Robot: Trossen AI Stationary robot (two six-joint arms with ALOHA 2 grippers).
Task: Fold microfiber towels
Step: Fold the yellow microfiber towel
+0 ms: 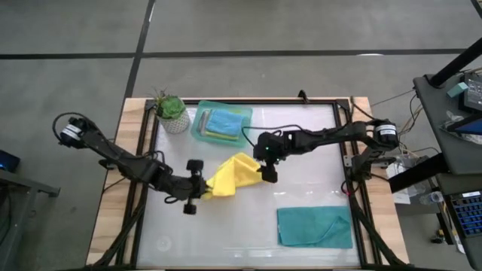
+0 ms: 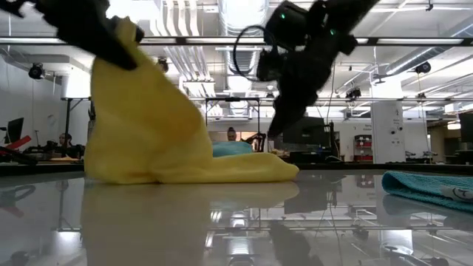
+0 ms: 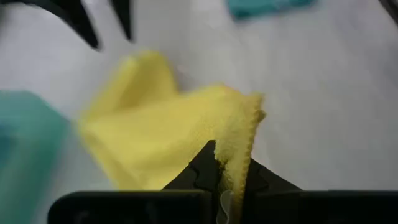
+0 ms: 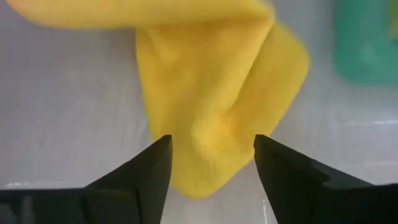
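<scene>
At the worktop's (image 1: 316,192) far left corner stands a small potted plant (image 1: 171,111), and just beside it, along the far edge, a mint-green tray (image 1: 202,129) holds a stack of folded towels with a teal one (image 1: 226,122) on top.

The left arm reaches in from the left edge toward the middle of the worktop. Its left tool (image 1: 203,187) is clamped tight on one corner of the yellow towel (image 1: 232,175); in the left wrist view the two dark fingers (image 3: 202,168) pinch a scalloped edge of the cloth (image 3: 180,134) between them. In the low view that corner is lifted well above the surface, so the towel (image 2: 159,129) rises in a steep peak on that side and slopes down to lie flat on the worktop at its other end.

The right tool (image 1: 267,170) hangs at the towel's opposite end, near the worktop's centre, its arm coming in from the right edge. Its fingers stand wide apart: the right wrist view shows them (image 4: 146,171) straddling the lower corner of the yellow cloth (image 4: 214,118) with clear gaps on both sides, gripping nothing.

Near the front right corner of the worktop a second teal towel (image 1: 315,226) lies flat, folded into a rectangle, well apart from both arms.
</scene>
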